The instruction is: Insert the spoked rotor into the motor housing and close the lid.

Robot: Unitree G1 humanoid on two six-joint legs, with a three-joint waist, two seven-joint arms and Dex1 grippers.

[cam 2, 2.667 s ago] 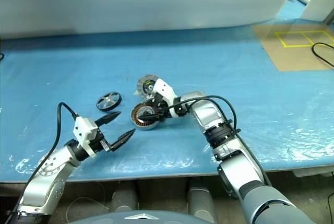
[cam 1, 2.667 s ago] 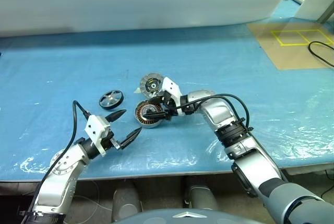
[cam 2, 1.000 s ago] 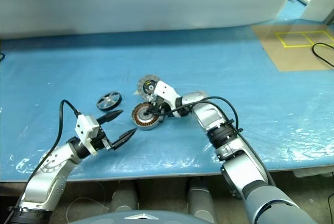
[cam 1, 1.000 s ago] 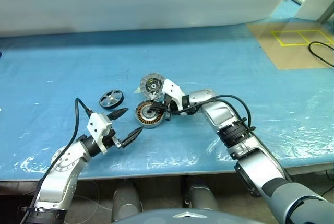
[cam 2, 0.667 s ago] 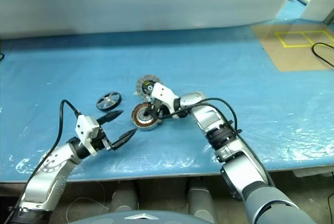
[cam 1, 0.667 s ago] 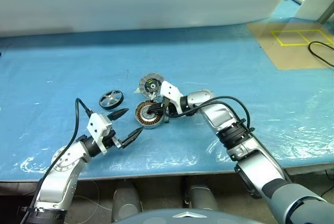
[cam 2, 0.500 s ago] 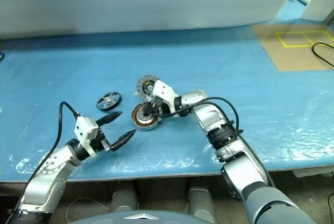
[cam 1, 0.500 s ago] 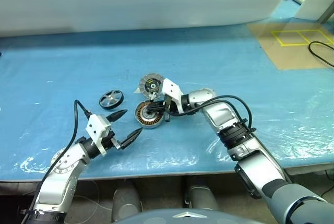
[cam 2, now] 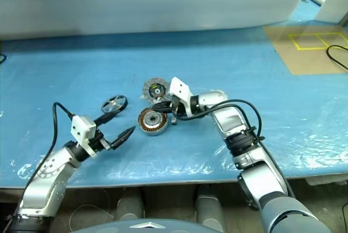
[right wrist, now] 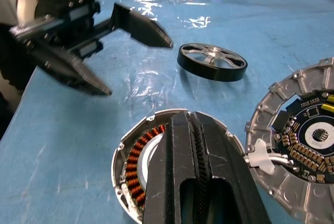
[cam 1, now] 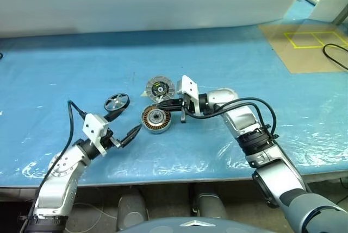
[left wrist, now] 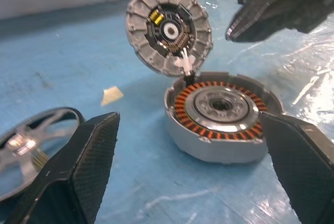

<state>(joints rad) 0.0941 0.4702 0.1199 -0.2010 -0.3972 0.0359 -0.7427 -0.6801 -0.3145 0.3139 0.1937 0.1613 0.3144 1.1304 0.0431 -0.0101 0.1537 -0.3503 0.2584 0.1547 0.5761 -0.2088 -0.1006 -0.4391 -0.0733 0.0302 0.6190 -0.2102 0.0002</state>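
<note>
The motor housing (cam 1: 156, 119) lies open on the blue sheet, its copper windings (left wrist: 222, 114) showing around the metal hub. The ribbed lid (cam 1: 160, 87) stands tilted up from the housing's far edge, dark centre facing me. The spoked rotor (cam 1: 116, 102) lies flat to the left of the housing. My right gripper (cam 1: 161, 104) is shut on nothing and hovers just above the housing, between it and the lid. My left gripper (cam 1: 128, 123) is open and empty, low over the sheet, between the rotor and the housing. Its fingers (left wrist: 78, 172) frame the housing in the left wrist view.
A blue plastic sheet (cam 1: 65, 70) covers the table up to its front edge. At the far right lies a brown board (cam 1: 304, 45) with yellow tape squares and a black cable (cam 1: 334, 56). A pale wall runs along the back.
My right gripper has lifted off the housing's hub and drawn back to the right, now shut. My left gripper has shifted left, closer to the rotor, still open.
</note>
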